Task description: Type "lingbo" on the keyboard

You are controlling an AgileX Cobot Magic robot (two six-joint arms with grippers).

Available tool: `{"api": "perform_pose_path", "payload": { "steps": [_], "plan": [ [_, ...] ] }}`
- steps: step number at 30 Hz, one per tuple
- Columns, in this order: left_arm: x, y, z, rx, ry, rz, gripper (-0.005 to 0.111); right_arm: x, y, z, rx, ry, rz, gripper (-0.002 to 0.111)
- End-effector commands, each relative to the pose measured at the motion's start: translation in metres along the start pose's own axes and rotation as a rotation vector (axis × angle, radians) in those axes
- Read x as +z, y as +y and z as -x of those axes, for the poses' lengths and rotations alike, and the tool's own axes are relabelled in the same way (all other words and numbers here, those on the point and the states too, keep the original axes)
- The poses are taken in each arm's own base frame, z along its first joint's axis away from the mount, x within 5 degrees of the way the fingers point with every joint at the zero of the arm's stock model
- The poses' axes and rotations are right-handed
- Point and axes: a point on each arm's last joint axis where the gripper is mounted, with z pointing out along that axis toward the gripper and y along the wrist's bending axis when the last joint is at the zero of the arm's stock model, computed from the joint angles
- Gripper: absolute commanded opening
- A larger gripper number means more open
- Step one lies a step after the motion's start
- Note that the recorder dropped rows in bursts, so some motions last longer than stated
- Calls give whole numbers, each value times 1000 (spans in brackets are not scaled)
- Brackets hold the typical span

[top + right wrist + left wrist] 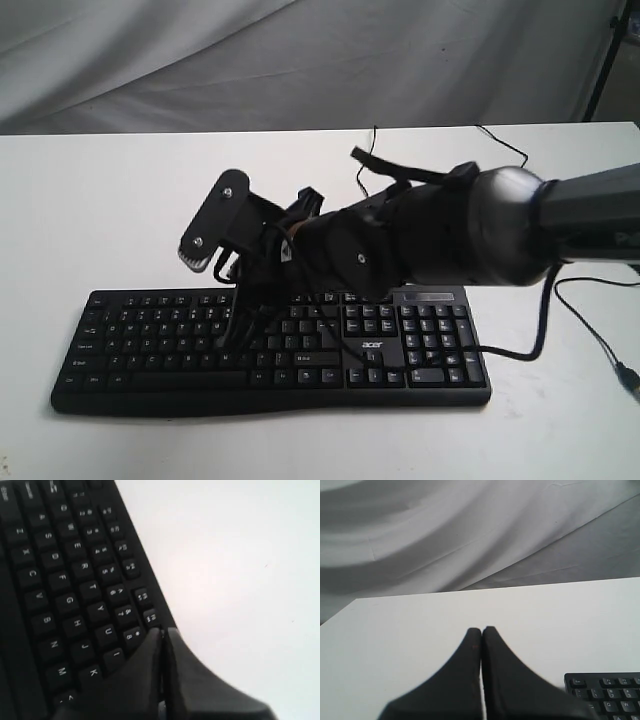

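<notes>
Right wrist view: keyboard [60,580] directly under closed right tool [162,632]

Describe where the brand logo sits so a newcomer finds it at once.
On the white table lies a wide black keyboard. Toward its right end, between the letter keys and the number pad, sits the white "acer" logo. Unlike the key legends, it is printed on bare casing.

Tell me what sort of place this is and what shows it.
Most likely a robotics lab test bench rather than a working office: a white table, a plain pale cloth backdrop hung behind it, and a black acer keyboard with a robot arm reaching over it.
</notes>
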Motion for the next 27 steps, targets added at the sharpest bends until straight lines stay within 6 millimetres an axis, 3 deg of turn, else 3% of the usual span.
{"api": "perform_pose_path", "payload": {
  "steps": [1, 5, 11, 19, 23, 27],
  "plan": [
    [1, 0, -1, -3, 3, -4, 1, -29, -6, 15, 10, -56, -21, 0],
    [1, 0, -1, -3, 3, -4, 1, -60, -8, 20, 8, -107, -44, 0],
    [1, 0, -1, -3, 3, -4, 1, -126, -3, 13, 7, -192, -81, 0],
    [1, 0, -1, -3, 3, -4, 1, -222, 15, -24, -6, -352, -155, 0],
    [1, 0, -1, -3, 3, -4, 1, -241, 27, -49, -6, -372, -162, 0],
    [1, 0, -1, -3, 3, -4, 1, -251, 33, -62, -7, -395, -172, 0]
  ]
}}
